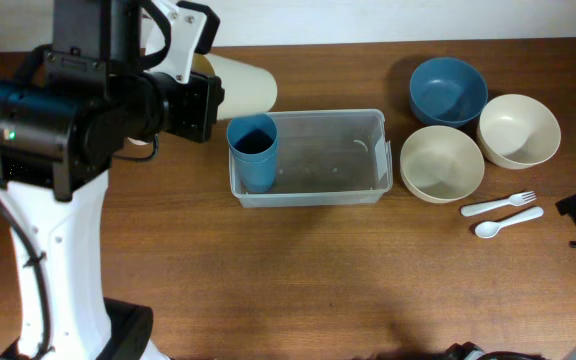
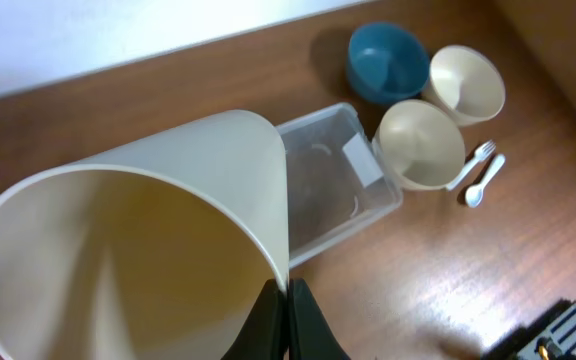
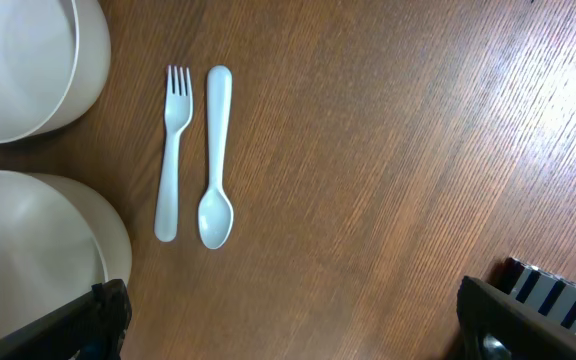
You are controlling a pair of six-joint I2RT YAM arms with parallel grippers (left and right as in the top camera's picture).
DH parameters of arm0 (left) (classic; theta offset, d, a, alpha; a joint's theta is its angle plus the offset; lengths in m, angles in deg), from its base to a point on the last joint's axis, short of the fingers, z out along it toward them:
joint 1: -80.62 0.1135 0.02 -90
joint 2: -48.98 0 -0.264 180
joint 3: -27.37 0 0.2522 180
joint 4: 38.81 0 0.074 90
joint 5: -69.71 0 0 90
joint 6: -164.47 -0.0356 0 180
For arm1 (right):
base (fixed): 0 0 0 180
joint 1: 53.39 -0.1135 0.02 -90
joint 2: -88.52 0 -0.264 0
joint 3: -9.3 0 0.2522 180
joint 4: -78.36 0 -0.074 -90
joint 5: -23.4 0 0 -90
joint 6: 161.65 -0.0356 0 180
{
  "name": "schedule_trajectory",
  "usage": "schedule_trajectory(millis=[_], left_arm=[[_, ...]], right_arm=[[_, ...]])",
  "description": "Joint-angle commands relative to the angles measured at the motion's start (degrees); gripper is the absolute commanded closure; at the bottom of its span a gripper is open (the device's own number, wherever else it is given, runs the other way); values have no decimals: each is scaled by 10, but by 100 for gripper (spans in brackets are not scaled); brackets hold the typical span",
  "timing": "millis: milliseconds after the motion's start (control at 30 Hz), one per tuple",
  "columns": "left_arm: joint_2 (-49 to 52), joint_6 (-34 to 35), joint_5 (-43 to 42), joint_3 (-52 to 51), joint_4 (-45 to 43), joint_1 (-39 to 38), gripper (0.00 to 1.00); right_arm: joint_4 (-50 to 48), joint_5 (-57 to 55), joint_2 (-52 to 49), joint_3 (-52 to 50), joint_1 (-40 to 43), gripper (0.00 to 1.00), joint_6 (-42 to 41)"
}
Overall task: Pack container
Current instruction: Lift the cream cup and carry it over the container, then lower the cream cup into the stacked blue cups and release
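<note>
left gripper (image 2: pixel 288 310): clenching on the wall of a cream cup (image 2: pixel 148 230), holding it tilted.
container (image 1: pixel 368 192): sitting mid-table, holding a blue cup (image 1: pixel 253 152) standing upright at its left end.
right gripper (image 3: pixel 293 325): hanging released, jaws spread wide, above a fork (image 3: pixel 173 150) and spoon (image 3: pixel 215 160) lying side by side.
blue bowl (image 1: pixel 448 90), cream bowls (image 1: pixel 441 163): sitting just right of the container.

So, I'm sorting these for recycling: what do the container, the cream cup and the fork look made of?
Container: clear, glossy plastic; the wood shows through its walls.
Cream cup: likely matte plastic, thin-walled with an even, soft sheen.
Fork: probably white plastic, smooth and uniform, with no metallic glint.
</note>
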Motion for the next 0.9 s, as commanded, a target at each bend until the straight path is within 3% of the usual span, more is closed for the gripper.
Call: schedule_trajectory(millis=[0,533,867], left_arm=[[16,-10,11,4,14,-2,99],[30,-10,25,3,28,-4,99],[30,-9,26,-55,28,-10,99]], right_arm=[[-2,-7,-1,-2,3,1,-5],[-2,-7,-1,-2,3,1,-5],[-2,-7,-1,-2,3,1,-5]])
